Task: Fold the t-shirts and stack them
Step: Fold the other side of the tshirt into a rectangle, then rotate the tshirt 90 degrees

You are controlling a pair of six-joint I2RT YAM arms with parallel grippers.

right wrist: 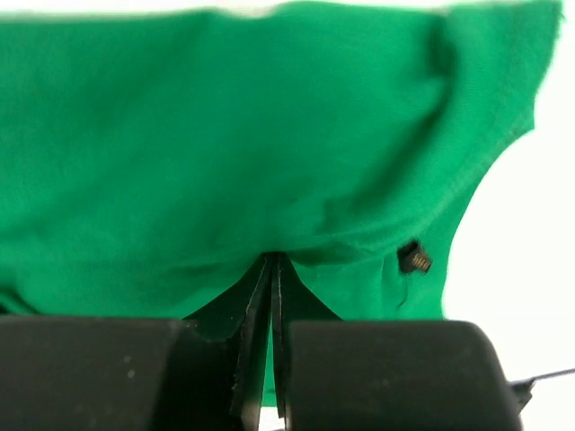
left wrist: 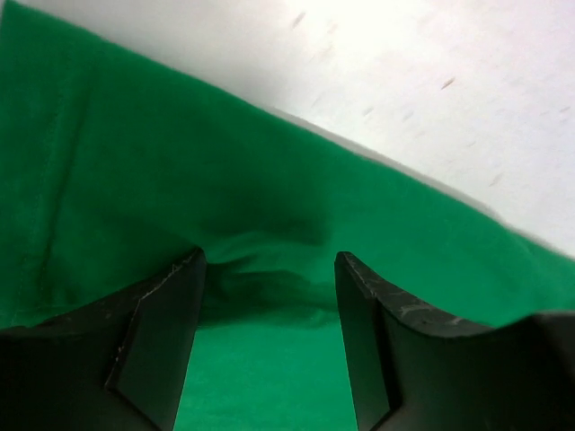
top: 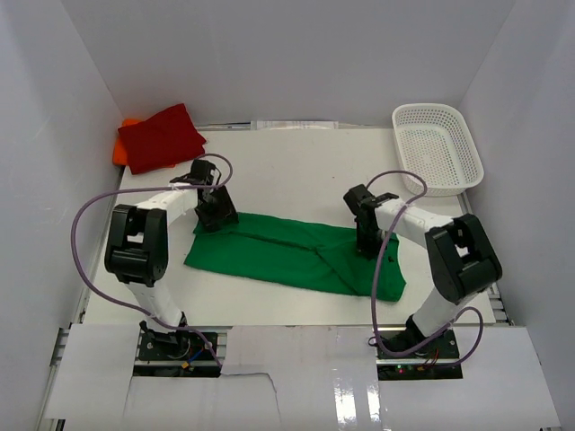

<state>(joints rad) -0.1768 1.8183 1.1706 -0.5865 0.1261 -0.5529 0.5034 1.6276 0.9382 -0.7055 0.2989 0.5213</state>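
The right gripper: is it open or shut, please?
Shut: the right gripper has its jaws together, pinching a fold of the green t-shirt.

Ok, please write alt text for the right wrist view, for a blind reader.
The right gripper is shut on a fold of the green t-shirt, whose cloth fills most of the view. Bare white table shows at the right edge.

green t-shirt (top: 296, 253): folded long band, flat, spanning left gripper (top: 216, 217) to right gripper (top: 367, 244), which pinches it | red t-shirt (top: 162, 136): folded, atop orange t-shirt (top: 119, 149), beyond left gripper
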